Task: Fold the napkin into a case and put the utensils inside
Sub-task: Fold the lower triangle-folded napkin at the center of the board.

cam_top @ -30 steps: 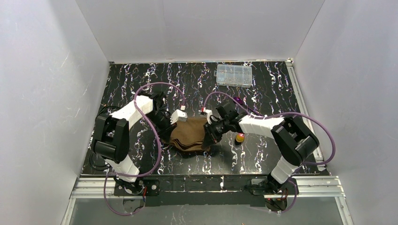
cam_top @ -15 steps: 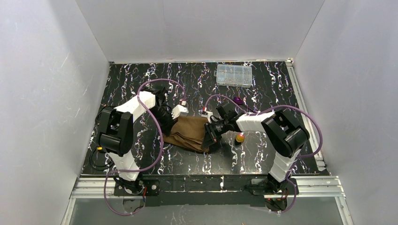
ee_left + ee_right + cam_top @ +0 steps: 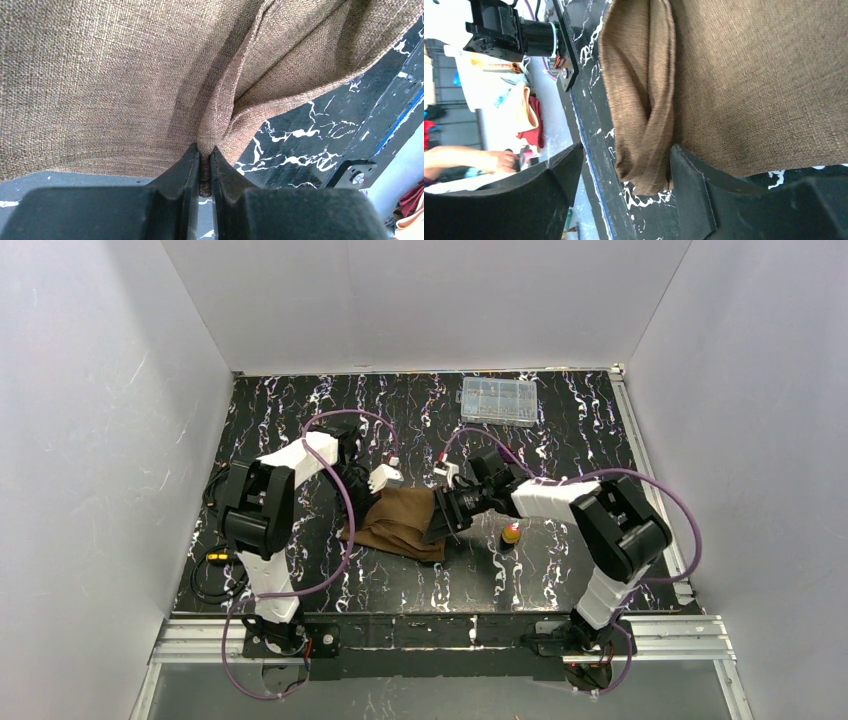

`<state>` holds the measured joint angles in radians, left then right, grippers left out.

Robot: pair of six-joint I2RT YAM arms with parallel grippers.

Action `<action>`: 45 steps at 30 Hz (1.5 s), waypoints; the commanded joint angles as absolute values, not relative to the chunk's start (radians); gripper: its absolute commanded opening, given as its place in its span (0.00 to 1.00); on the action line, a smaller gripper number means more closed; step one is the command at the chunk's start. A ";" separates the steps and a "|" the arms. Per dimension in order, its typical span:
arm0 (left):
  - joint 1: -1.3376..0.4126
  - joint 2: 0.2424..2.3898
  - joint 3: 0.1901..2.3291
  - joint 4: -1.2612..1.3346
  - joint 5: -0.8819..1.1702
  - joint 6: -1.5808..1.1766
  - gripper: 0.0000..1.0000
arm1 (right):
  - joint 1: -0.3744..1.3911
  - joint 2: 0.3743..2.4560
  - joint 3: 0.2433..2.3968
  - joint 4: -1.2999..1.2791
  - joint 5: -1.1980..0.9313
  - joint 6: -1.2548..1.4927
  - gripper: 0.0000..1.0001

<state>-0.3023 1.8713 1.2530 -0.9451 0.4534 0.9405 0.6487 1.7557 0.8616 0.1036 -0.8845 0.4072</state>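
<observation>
the black, white-veined table [image 3: 300, 410] carries everything. the brown napkin [image 3: 400, 523] lies bunched in loose layers near the middle of the table, between the two arms and closer to the near edge than the far one. in the left wrist view its woven cloth [image 3: 100, 75] fills most of the frame, with one fold running down into the left tool [image 3: 204, 155], whose fingers are pressed nearly together and pinch that fold. from above, the left tool [image 3: 368, 502] sits at the napkin's far left edge. the right tool [image 3: 437, 530] is at the napkin's right side. in its wrist view the right tool [image 3: 624, 160] is spread wide, straddling a doubled-over edge of the napkin [image 3: 749, 75], with one finger [image 3: 689, 170] against the cloth and the other well clear of it. a clear plastic compartment box [image 3: 498, 401] rests near the far edge, well apart from the napkin. the gold-orange-headed utensil [image 3: 511, 533] lies on the table just right of the right tool.
</observation>
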 commanded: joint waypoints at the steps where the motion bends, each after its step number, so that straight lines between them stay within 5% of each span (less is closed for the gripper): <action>1: -0.296 1.882 1.283 -0.963 0.453 0.930 0.00 | 0.633 1.621 0.917 0.060 -0.815 0.320 0.74; 10: -0.274 1.955 1.326 -1.009 0.477 0.896 0.00 | 0.624 1.362 0.777 0.102 -0.541 0.251 0.50; 17: -0.249 2.018 1.386 -1.083 0.526 0.847 0.00 | 0.815 1.362 0.778 0.106 -0.417 0.220 0.33; 36: -0.243 2.068 1.409 -1.146 0.518 0.843 0.00 | 1.012 1.604 0.864 0.137 -0.013 0.124 0.25; 45: -0.244 2.068 1.413 -1.137 0.518 0.848 0.00 | 0.941 1.629 0.851 0.174 -0.122 0.175 0.25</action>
<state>-0.2478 2.0739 1.4101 -1.1122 0.5117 0.8345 0.9844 1.6123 0.8299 0.1146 -0.0845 0.1543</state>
